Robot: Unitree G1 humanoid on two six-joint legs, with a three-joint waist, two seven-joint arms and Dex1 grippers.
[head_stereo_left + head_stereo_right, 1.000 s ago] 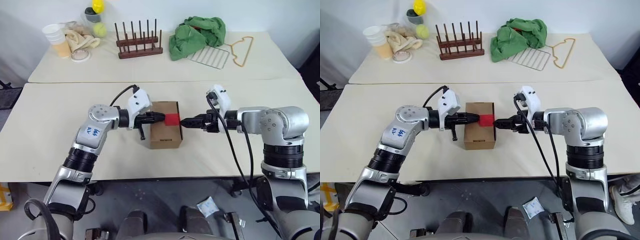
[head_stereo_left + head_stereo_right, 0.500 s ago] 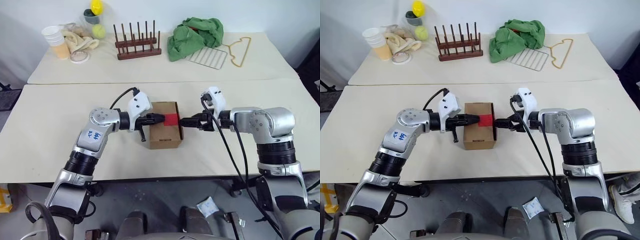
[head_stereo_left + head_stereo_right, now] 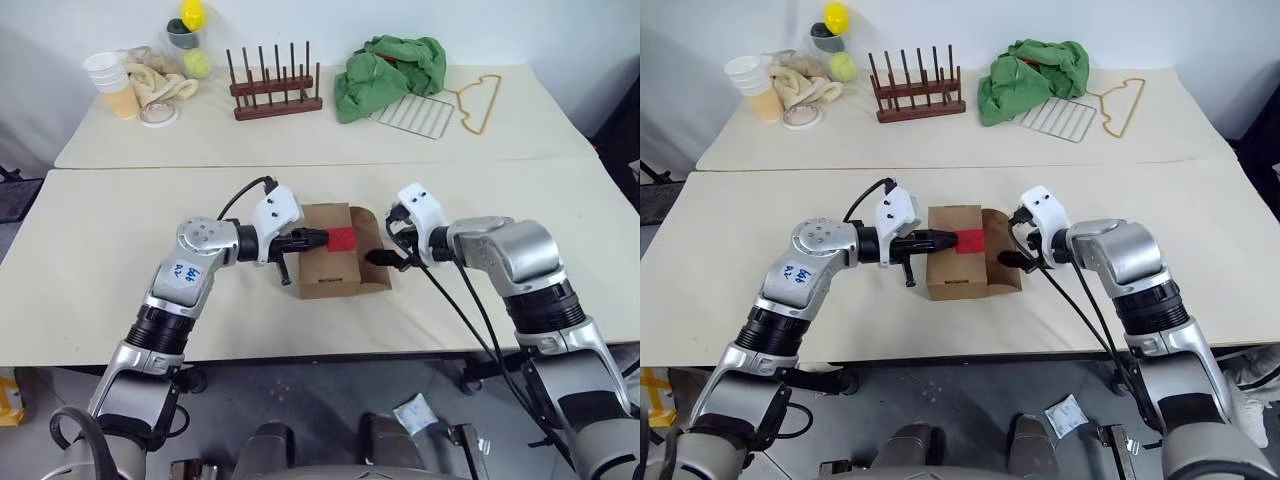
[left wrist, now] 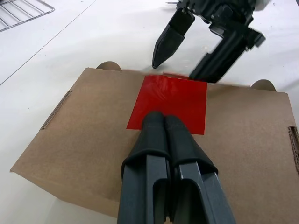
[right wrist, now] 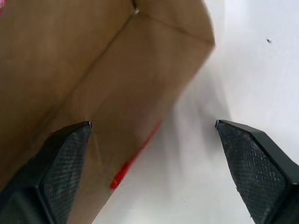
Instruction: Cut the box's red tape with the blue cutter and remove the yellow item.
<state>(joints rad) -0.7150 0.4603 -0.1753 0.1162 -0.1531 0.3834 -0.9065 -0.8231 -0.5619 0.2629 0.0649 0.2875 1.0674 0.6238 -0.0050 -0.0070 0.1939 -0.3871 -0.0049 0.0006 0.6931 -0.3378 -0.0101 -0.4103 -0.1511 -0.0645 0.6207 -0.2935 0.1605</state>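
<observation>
Right flap swung open since the earlier frame.
Left pincer point(image 4: 163, 122), shut and empty, presses the red tape point(image 4: 171, 101) atop the box point(image 3: 328, 262); right pincer point(image 3: 384, 256) gapes beside the light, stiff flap point(image 3: 371, 250): grip its edge.

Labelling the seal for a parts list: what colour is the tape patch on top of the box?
Bright red tape, clearest in the left wrist view.

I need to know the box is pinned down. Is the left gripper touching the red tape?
Touching. The left wrist view shows the left gripper shut, its tips pressed onto the red tape on the box.
</observation>
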